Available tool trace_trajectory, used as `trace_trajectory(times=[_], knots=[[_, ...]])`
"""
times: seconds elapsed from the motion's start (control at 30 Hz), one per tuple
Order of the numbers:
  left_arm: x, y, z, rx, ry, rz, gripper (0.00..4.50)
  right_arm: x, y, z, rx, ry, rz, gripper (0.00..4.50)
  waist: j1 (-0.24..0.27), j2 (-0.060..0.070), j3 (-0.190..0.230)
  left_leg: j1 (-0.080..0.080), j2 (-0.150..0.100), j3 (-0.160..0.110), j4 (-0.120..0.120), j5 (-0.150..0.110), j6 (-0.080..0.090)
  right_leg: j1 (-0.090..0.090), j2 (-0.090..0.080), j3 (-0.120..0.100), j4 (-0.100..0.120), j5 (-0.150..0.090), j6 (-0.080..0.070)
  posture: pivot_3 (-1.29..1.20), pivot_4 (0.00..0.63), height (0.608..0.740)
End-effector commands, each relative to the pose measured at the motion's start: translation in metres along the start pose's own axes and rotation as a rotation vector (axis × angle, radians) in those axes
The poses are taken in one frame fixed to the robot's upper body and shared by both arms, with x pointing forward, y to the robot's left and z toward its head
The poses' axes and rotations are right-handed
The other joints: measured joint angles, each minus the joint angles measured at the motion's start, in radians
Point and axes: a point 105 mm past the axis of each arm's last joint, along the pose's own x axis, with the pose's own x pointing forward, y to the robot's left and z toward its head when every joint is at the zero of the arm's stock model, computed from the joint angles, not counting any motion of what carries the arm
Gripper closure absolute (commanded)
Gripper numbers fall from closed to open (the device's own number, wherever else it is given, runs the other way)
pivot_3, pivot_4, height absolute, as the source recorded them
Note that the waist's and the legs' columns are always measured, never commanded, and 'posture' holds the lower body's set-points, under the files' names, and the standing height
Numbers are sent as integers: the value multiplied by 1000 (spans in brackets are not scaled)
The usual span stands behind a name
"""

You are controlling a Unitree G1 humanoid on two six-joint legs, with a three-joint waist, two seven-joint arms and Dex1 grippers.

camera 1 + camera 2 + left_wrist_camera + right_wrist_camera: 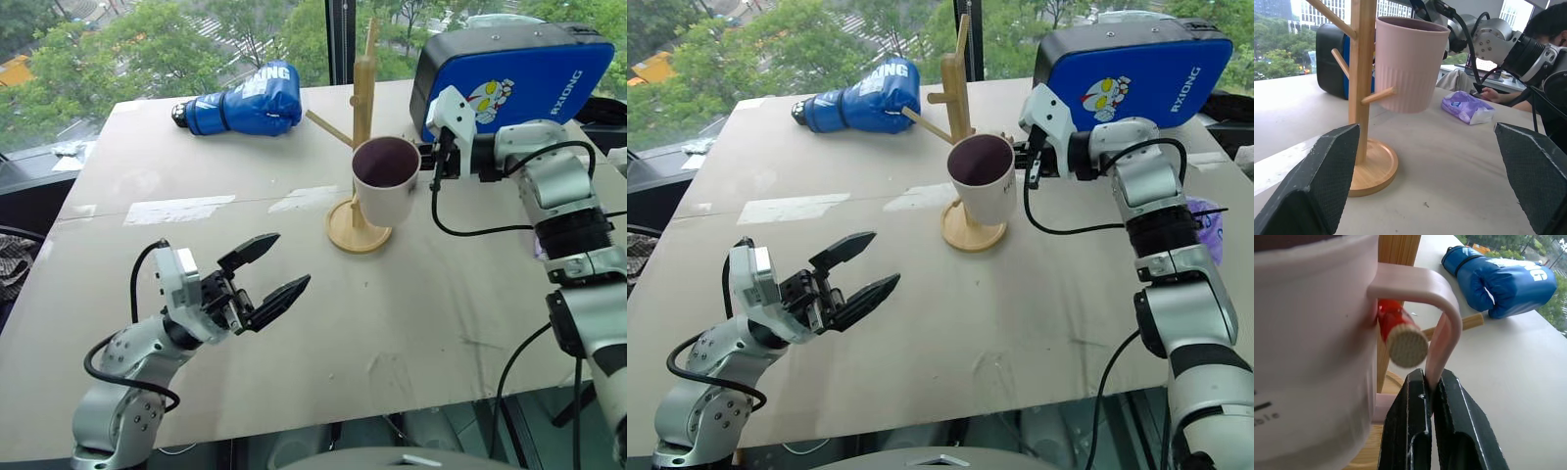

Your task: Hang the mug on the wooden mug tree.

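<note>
A: Why is the mug held upright beside the wooden mug tree?

B: Its handle is pinched in the right gripper, whose jaws are pressed on it, so the red-tipped peg can be threaded through the loop.

A: And the left gripper?

B: It is kept low over the desk, jaws spread, holding nothing.

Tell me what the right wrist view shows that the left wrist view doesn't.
Right wrist view: the right gripper pinching the mug's handle, the red-tipped peg poking through that handle, and a blue boxing glove.
Left wrist view: the left gripper's open fingers, a purple tissue pack, a blue case behind the post, and a person.
Both: the mug, the mug tree and the table.
</note>
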Motion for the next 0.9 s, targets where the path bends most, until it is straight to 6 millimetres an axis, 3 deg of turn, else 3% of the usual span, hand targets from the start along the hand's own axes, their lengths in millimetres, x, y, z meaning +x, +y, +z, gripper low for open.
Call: trace_trajectory(times=[0.03, 0.07, 0.13, 0.23, 0.43, 0.67, 0.8, 0.9], knots=[[-1, 0, 7, 22, -26, -4, 0, 4, 2, 0, -29, 20, 41, 3929, 0, 0, 0, 0, 0, 0, 0, 0, 0, 0, 0, 0, 0, 0, 0, 0, 150, 740], [-1, 1, 7, 22, -27, -3, 0, 4, 3, -3, -21, 20, 50, 3746, 0, 0, 0, 0, 0, 0, 0, 0, 0, 0, 0, 0, 0, 0, 0, 0, 150, 740], [-3, 3, 5, 25, -28, 7, 0, -5, 0, -5, -31, -1, -1, 2657, 0, 0, 0, 0, 0, 0, 0, 0, 0, 0, 0, 0, 0, 0, 0, 0, 150, 740], [-7, 6, 1, 11, -11, 31, 0, -27, 3, -7, -38, -32, -51, 1580, 5, 0, 0, -1, 0, 0, 0, 0, 0, -1, 0, 0, 0, 0, 0, 0, 150, 740], [-21, 12, -20, -18, 99, 102, 0, -81, 26, -24, 32, -54, -219, 1580, 9, 0, 0, -9, 0, -2, 2, 0, 0, -6, -1, -3, -1, 0, 0, 0, 150, 740], [-51, 19, -48, -52, 242, 159, 0, -136, 110, -93, 253, 131, -422, 1580, 28, 1, -1, -9, 0, -2, 2, 0, 0, -6, 0, -2, 1, 0, 0, 0, 150, 740], [-66, 27, -54, -55, 294, 169, 0, -154, 150, -110, 352, 201, -498, 1580, 28, 1, -1, -5, 0, 1, 3, 0, 0, -4, -1, 1, 4, 0, 0, 0, 150, 740], [-71, 30, -61, -63, 339, 148, 0, -160, 163, -116, 386, 223, -550, 1580, 26, 1, -1, 8, 0, 2, 1, -1, 1, 8, 0, 2, 3, 0, 0, 0, 150, 740]])
